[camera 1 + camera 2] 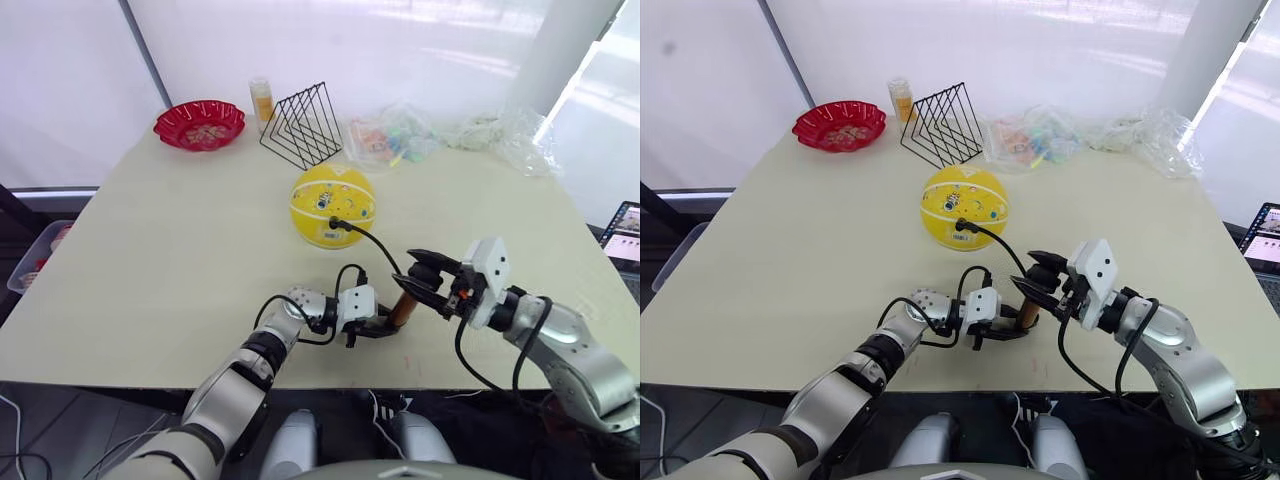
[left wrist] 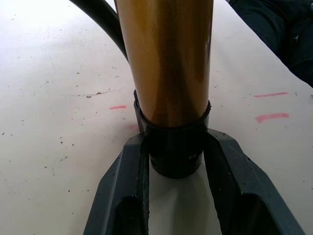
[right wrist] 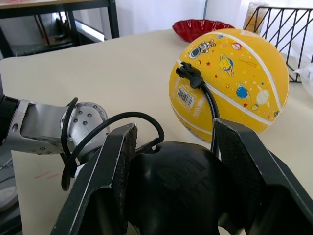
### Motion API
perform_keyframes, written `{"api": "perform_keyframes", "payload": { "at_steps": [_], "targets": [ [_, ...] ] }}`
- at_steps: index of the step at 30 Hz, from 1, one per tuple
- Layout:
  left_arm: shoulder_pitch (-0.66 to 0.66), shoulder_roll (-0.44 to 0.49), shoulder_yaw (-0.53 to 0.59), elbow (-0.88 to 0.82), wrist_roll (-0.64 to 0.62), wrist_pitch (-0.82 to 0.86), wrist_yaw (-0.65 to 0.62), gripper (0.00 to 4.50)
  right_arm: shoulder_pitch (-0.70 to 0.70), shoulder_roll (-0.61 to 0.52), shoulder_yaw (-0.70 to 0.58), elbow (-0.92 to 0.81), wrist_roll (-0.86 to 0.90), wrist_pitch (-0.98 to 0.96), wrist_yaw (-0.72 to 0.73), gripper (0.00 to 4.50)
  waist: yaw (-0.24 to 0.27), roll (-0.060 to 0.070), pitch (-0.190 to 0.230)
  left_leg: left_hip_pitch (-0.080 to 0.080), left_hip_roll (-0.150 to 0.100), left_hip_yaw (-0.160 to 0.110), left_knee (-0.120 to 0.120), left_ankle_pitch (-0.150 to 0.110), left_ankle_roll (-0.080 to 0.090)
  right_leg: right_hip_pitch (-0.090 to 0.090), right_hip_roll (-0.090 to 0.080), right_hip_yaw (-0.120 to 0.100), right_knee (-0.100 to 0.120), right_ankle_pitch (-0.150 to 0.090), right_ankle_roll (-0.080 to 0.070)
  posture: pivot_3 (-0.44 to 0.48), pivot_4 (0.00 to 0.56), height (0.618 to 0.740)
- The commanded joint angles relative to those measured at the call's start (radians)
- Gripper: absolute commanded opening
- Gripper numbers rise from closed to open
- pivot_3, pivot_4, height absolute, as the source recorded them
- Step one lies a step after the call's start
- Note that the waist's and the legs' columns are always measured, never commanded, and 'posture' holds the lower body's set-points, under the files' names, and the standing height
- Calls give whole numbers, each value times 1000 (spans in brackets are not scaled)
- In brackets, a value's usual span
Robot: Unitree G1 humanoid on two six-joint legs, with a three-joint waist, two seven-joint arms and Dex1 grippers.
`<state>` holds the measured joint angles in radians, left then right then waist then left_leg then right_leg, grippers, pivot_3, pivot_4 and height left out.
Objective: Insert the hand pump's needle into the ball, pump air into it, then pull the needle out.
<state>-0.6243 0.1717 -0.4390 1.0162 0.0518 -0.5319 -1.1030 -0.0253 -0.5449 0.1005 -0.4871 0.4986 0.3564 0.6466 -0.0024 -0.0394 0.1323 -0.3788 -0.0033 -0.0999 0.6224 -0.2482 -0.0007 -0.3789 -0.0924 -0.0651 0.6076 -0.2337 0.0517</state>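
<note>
Wire rack (image 1: 302, 126), red bowl (image 1: 199, 124) behind ball (image 1: 332, 206)

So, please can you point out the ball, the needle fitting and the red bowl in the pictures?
ball (image 1: 332, 205): left eye view, on its yellow front.
needle fitting (image 3: 188, 74): right wrist view, on the black fitting plugged into the ball.
red bowl (image 1: 199, 125): left eye view, on its inside.

Left arm reaches forward, low over the bench; left hand (image 1: 381, 326) is clamped on the pump (image 1: 403, 308) base cap. Right arm is bent inward; right hand (image 1: 418, 279) grips the pump's handle, directly above the left hand.
</note>
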Motion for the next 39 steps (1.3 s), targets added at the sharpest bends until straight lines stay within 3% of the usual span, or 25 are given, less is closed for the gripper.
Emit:
{"api": "perform_keyframes", "payload": {
  "at_steps": [1, 10, 19, 32, 39],
  "targets": [
    [72, 69, -45, 138, 119, 90, 28, 1113, 56, 2, 41, 82, -20, 43, 24, 2007, 0, 0, 0, 0, 0, 0, 0, 0, 0, 0, 0, 0, 0, 0, 0, 0, 150, 737],
    [67, 68, -40, 134, 114, 83, 26, 1113, -85, -78, -207, -129, 216, 189, -16, 2007, 8, 5, 5, -1, -1, 1, 0, 0, 0, -1, -1, 0, 0, 0, 0, 0, 150, 737],
    [60, 64, -40, 131, 112, 80, 25, 1113, -219, -172, -360, -173, 396, 322, -64, 2007, 13, 14, 15, -3, -2, 2, 2, 0, 0, -1, 3, 0, 0, 0, 0, 0, 150, 737],
    [58, 63, -36, 130, 109, 75, 26, 1113, -288, -236, -394, -186, 490, 383, -100, 2006, 14, 14, 17, -3, -2, 2, 3, 2, 3, -1, 4, 0, 1, 0, 1, 0, 150, 737],
    [59, 62, -30, 123, 103, 71, 34, 1113, -158, -243, -240, -191, 358, 368, -62, 2006, 14, 10, 14, -2, -1, 1, 3, 1, 2, -1, 4, -1, 0, 0, 0, 0, 150, 737]
  ]
}}
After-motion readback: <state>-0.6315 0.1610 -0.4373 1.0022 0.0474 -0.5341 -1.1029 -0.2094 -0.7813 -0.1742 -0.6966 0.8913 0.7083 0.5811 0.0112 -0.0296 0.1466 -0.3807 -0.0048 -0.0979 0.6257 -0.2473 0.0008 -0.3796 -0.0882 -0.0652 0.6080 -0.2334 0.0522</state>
